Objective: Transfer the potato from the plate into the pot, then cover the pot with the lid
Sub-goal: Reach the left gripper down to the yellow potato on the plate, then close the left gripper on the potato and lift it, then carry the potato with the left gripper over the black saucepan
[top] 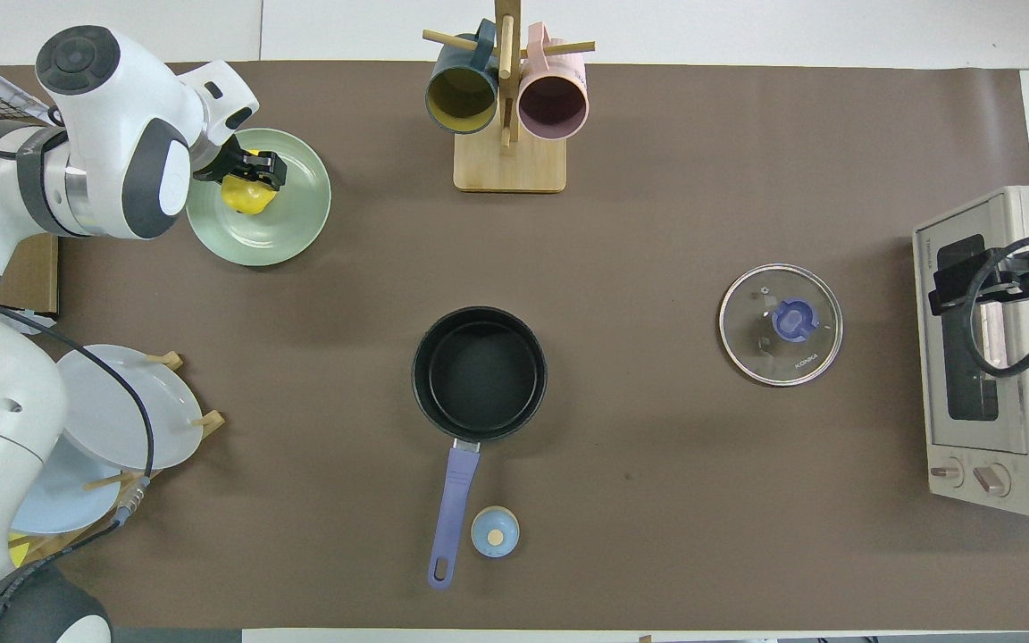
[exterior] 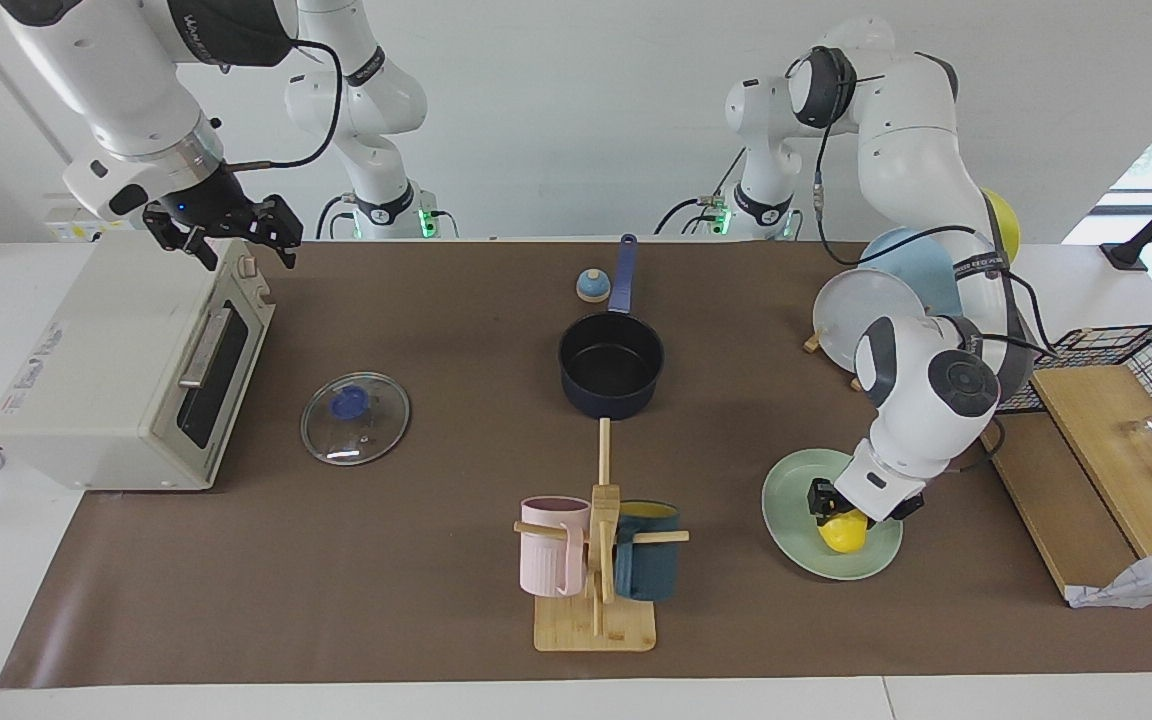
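Left gripper (exterior: 844, 512) down on the plate (exterior: 788, 497), fingers pinching the potato (exterior: 844, 535) from both sides; the potato, a smooth yellow oval, is still on the pale green plate at the left arm's end of the surface. Left arm bent steeply, wrist angled down. Right gripper (exterior: 236, 232) waits over the toaster oven (exterior: 116, 370), fingers spread, holding nothing. Dark pot (exterior: 611, 365) mid-surface, empty. Glass lid (exterior: 355, 417) lies flat between pot and oven.

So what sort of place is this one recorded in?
Probably a lab bench staged as a kitchen: a toaster oven, a mug tree and the pot sit on brown paper between two robot arms.
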Action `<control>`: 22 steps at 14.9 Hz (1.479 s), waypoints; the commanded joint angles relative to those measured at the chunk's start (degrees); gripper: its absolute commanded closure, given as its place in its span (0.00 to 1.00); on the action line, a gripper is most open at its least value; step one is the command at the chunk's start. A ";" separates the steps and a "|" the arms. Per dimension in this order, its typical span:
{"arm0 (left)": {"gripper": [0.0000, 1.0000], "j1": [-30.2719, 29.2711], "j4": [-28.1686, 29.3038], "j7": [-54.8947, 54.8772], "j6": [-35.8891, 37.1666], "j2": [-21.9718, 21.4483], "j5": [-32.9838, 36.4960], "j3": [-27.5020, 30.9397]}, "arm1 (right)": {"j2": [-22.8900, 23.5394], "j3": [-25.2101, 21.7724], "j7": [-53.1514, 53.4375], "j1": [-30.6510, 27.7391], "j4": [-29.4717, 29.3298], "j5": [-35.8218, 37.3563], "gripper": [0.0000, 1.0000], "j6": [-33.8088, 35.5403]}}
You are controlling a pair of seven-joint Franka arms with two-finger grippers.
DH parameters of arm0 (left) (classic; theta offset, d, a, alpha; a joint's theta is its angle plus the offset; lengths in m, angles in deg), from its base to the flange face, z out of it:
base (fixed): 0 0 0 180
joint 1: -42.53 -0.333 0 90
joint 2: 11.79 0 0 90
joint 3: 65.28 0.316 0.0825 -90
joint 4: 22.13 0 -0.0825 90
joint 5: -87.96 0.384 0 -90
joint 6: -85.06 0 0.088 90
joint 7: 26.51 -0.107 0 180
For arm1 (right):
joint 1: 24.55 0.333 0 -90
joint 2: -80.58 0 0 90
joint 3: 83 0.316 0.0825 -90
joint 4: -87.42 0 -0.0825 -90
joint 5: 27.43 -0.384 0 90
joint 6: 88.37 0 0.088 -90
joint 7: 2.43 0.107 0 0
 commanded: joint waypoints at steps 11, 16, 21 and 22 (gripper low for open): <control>1.00 1.26 -0.49 8.40 26.15 -24.40 -11.09 -0.35 | -1.41 0.42 0.55 -0.74 1.75 -0.87 0.00 -0.84; 1.00 10.56 8.99 21.13 26.44 -31.96 -11.10 -0.61 | -1.41 0.42 0.55 -0.74 1.75 -0.87 0.00 -0.84; 1.00 19.97 28.75 30.03 8.28 -40.05 -11.10 -0.61 | -1.41 0.42 0.55 -0.74 1.75 -0.87 0.00 -0.84; 1.00 21.38 30.18 30.47 6.41 -39.80 -11.10 -0.61 | -1.41 0.42 0.55 -0.74 1.75 -0.87 0.00 -0.84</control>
